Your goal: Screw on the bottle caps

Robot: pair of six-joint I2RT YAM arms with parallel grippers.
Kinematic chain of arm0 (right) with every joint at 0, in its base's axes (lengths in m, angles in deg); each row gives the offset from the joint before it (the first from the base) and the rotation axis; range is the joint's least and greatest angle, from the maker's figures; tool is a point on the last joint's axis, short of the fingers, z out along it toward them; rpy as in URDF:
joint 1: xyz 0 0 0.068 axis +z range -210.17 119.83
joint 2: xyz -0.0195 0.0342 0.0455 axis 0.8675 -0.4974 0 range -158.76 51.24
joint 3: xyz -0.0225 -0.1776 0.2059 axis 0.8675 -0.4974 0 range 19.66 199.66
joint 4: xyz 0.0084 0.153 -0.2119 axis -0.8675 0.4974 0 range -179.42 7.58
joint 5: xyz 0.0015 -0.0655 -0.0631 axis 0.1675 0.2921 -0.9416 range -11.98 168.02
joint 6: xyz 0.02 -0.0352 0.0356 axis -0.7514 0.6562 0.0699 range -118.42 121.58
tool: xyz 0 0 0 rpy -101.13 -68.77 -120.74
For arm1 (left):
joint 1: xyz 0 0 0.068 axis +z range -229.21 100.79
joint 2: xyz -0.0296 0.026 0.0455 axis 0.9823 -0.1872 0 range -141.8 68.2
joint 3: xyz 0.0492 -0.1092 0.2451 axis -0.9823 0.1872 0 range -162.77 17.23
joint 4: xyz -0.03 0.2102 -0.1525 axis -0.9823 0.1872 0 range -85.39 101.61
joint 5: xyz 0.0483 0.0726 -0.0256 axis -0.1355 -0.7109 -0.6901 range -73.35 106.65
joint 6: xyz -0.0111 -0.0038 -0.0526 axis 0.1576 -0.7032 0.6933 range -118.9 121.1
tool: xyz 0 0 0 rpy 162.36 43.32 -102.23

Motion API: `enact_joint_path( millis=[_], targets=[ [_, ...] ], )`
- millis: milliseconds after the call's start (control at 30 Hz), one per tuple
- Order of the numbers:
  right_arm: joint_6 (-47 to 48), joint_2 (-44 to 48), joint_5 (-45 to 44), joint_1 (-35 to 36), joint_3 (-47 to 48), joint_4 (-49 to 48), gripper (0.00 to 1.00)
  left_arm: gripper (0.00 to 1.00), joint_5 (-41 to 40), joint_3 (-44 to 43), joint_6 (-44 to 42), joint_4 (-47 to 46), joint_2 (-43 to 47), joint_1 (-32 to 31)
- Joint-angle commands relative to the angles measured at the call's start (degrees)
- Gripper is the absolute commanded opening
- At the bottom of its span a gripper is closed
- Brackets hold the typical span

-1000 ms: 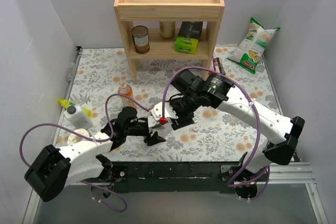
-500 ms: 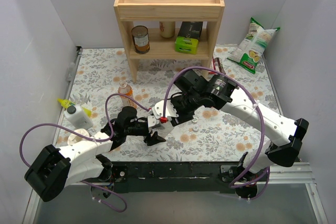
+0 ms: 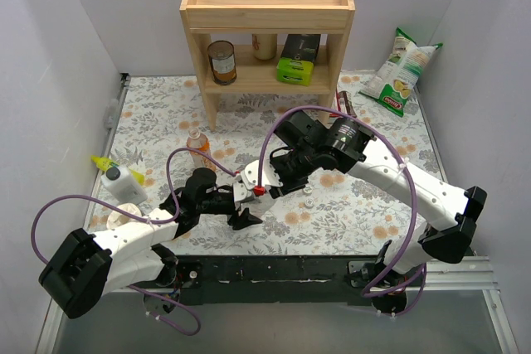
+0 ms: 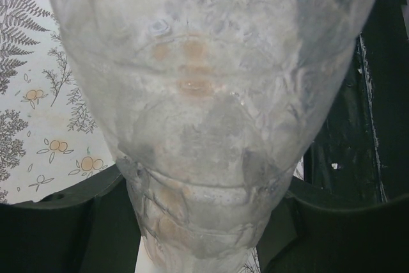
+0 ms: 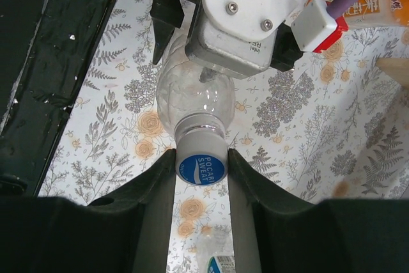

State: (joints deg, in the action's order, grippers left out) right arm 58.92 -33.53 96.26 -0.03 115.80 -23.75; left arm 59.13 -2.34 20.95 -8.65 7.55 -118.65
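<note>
My left gripper [image 4: 204,228] is shut on the plain clear bottle [image 4: 204,94], which fills the left wrist view. In the top view this gripper [image 3: 242,207] holds the bottle low over the front middle of the table. My right gripper [image 5: 201,165] is shut on a white cap with a blue top [image 5: 201,161], which sits on the neck of that clear bottle [image 5: 192,97]. In the top view the right gripper [image 3: 264,186] meets the left one. The orange-liquid bottle [image 3: 197,147] stands upright behind them. The blue-and-white label bottle [image 5: 223,264] just shows under the right gripper.
A white bottle with a dark cap stands at the left, with a yellow bottle behind it. A wooden shelf [image 3: 267,14] at the back holds a brown tin can [image 3: 221,60] and a green box [image 3: 296,66]. A snack bag [image 3: 401,70] lies back right. A small pale round thing [image 3: 309,201] lies right of the grippers.
The right arm has shifted slightly to the right at its elbow. The left gripper keeps its hold on the bottle in the same place, and the right gripper has just closed on the cap.
</note>
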Motion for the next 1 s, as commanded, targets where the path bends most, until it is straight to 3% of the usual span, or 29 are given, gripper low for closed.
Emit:
enact_joint_path(
  millis=[0,167,433,667,967],
  targets=[
    [-0.39,-1.01,2.32,0.24,2.39,1.74,0.33,0.0,0.33,-1.78,-3.94,0.07,1.4,0.24],
    [-1.44,-1.62,3.2,0.15,1.95,3.32,0.33,0.0,-1.61,-2.22,-6.85,-1.77,1.58,0.24],
    [-7.85,-2.41,5.57,-1.24,1.25,2.19,0.32,0.0,-5.91,-2.66,-2.37,-9.23,1.23,0.24],
    [-18.47,-4.52,7.86,-4.24,1.33,-0.1,0.3,0.0,-13.82,-2.4,-0.17,-14.51,1.58,0.24],
    [-23.06,-8.38,12.34,-7.67,3.87,-0.37,0.3,0.0,-24.8,-1.08,-1.4,-23.92,0.09,0.15]
  ],
)
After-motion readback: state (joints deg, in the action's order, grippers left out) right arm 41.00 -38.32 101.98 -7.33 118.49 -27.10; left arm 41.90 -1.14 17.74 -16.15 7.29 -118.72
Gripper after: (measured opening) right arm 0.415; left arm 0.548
